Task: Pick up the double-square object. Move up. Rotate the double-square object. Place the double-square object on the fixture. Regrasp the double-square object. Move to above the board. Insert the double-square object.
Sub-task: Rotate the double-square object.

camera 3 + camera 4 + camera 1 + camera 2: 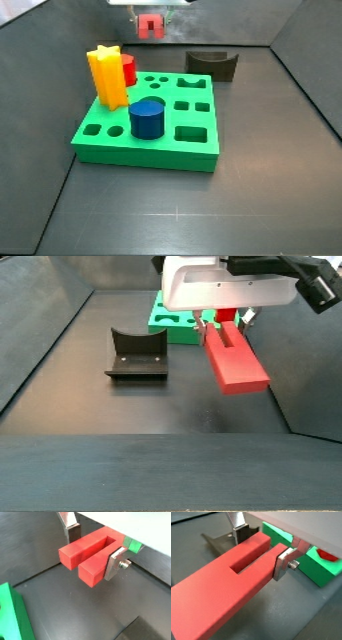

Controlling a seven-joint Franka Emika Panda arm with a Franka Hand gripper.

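we see the gripper (223, 322) up in the air, upper centre-right of a side view, clamped on the double-square object (237, 359). the block lies roughly level, sticking out from the fingers toward the lower part of that frame, clear of the dark floor (160, 406). in both wrist views the silver fingers (114, 563) press on its two sides; one plate with its bolt sits at centre right (286, 562), the other finger behind the block near the top. in a wrist view the slotted end with two square prongs (87, 559) faces the camera; in the other wrist picture we see the solid end (211, 602) filling the lower left, slot running back between the fingers.

the fixture (136, 354) (211, 64) stands on the floor left of centre in a side view, apart from the held block, scooped top bare. in a side view it sits upper right of the board.

the board (150, 130) is centre-left in a side view, carrying a yellow peg (107, 77), a short red cylinder (127, 70) just behind the peg, and a blue cylinder (147, 118) in the front rows. the gripper with the red block shows only small at the top edge there (151, 24). a green corner of the board shows behind the gripper in a side view (168, 314).
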